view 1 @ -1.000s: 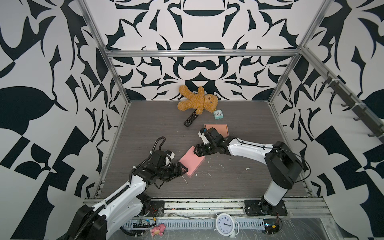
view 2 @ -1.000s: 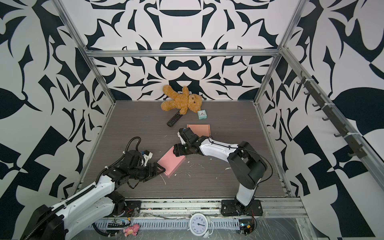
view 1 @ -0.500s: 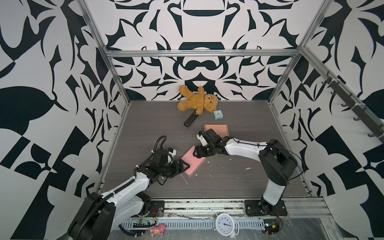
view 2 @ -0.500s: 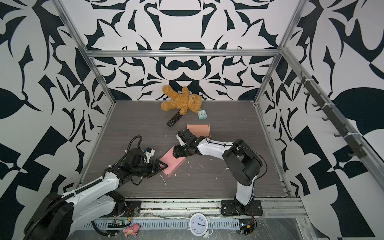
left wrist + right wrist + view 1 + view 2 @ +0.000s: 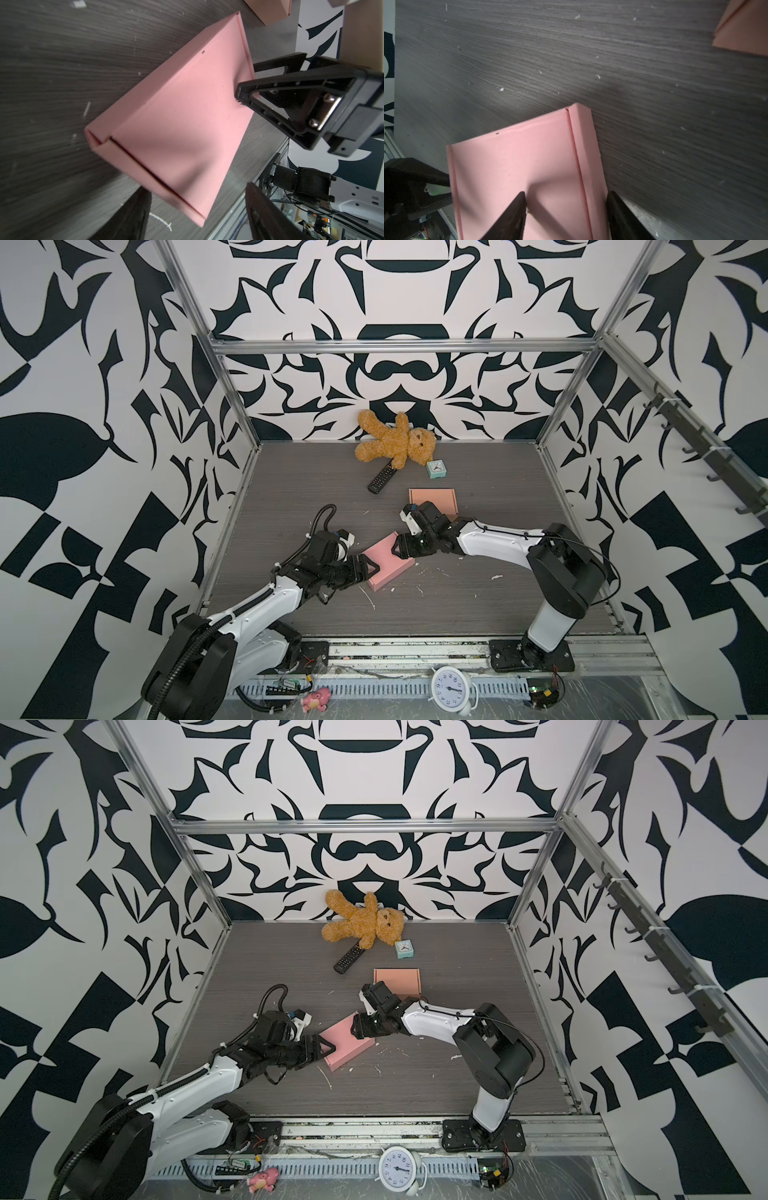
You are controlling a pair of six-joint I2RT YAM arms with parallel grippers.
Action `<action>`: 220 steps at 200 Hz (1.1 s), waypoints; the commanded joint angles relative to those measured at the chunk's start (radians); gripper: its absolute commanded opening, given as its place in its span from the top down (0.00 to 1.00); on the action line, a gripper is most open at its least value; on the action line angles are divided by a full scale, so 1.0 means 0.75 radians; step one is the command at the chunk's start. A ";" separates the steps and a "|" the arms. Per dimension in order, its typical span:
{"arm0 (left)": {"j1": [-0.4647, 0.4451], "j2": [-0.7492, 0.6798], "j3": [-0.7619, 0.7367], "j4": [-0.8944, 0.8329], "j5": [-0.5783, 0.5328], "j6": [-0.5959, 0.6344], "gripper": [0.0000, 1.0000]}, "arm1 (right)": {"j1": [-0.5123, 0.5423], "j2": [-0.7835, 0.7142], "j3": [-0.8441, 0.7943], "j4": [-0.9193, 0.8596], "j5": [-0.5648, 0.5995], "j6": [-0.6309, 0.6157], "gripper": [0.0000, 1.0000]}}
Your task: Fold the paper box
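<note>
Two paper boxes are showing: one pink paper box (image 5: pixel 384 568) and one salmon paper box (image 5: pixel 434 499). One teddy bear (image 5: pixel 395 443), one remote control (image 5: pixel 381 477), one small teal clock (image 5: pixel 436 468), one white alarm clock (image 5: pixel 451 689) and what is possibly one tiny pink toy (image 5: pixel 316 698) are also appearing. Two robot arms, the left arm (image 5: pixel 266 605) and the right arm (image 5: pixel 494 545), are sharing the scene.

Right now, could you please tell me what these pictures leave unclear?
- Pink box: one end cut off by the right wrist view's edge.
- Left jaws: blurred in the left wrist view; contact with box unclear.
- Orange box: partly hidden by the right arm in both top views.
</note>
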 commanded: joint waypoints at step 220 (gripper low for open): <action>0.232 0.266 0.257 -0.125 -0.019 0.330 0.01 | 0.061 -0.121 0.033 -0.027 0.184 0.082 0.23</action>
